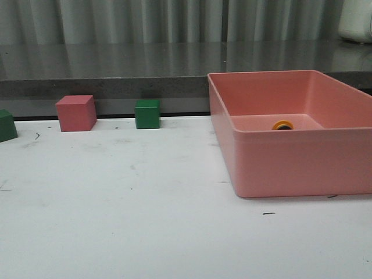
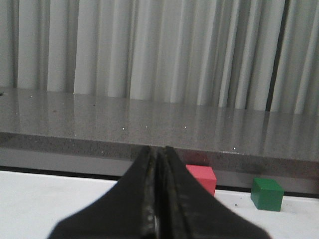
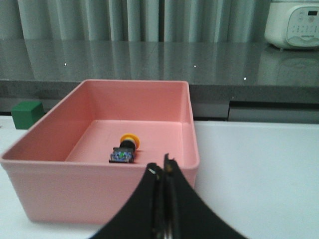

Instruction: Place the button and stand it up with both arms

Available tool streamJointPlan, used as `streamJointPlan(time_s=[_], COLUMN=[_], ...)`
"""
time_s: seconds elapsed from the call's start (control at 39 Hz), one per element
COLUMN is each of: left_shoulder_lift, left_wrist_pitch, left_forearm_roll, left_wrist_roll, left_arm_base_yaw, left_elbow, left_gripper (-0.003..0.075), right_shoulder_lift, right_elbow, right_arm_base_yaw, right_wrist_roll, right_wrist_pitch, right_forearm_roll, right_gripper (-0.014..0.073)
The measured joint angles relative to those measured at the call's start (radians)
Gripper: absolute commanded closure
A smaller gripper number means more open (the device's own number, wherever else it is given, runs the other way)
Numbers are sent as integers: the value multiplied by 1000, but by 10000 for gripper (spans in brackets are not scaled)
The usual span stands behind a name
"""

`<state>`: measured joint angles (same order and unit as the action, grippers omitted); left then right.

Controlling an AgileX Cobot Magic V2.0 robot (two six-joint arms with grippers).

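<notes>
Button [image 3: 124,148] lies on its side on the floor of the pink bin [image 3: 45,185], yellow cap toward the far wall, untouched by either arm. Both sets of jaws are pressed together on nothing: the right gripper [image 3: 164,172] sits outside the bin's near wall, and the left gripper [image 2: 157,159] is over the white table [image 1: 116,221]. Beyond it, along the table's far edge, stand a pink cube [image 2: 201,178] and a green cube [image 2: 267,193], well apart from the bin.
</notes>
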<state>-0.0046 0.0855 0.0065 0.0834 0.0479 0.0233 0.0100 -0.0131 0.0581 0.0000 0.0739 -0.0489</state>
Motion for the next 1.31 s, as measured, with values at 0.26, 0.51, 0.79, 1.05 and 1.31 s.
streamJointPlan(time_s=[0.26, 0.51, 0.79, 1.05, 1.31], left_shoulder_lift=[88, 346, 393, 393, 393], left_wrist_pitch=[-163, -284, -286, -284, -284], left_forearm_roll=[0, 0, -7, -7, -7], left_wrist_roll=[0, 0, 0, 0, 0], left_arm_base_yaw=[0, 0, 0, 0, 0], left_elbow=[245, 386, 391, 391, 391], left_gripper=[741, 741, 407, 40, 40], right_shoulder_lift=[-92, -410, -501, -501, -603], right_elbow=[-261, -452, -475, -475, -505], right_arm_base_yaw=[0, 0, 0, 0, 0], right_wrist_roll=[0, 0, 0, 0, 6], right_wrist_pitch=[102, 247, 249, 249, 229], right_forearm_roll=[-90, -107, -107, -107, -107], right_gripper=[656, 656, 434, -49, -50])
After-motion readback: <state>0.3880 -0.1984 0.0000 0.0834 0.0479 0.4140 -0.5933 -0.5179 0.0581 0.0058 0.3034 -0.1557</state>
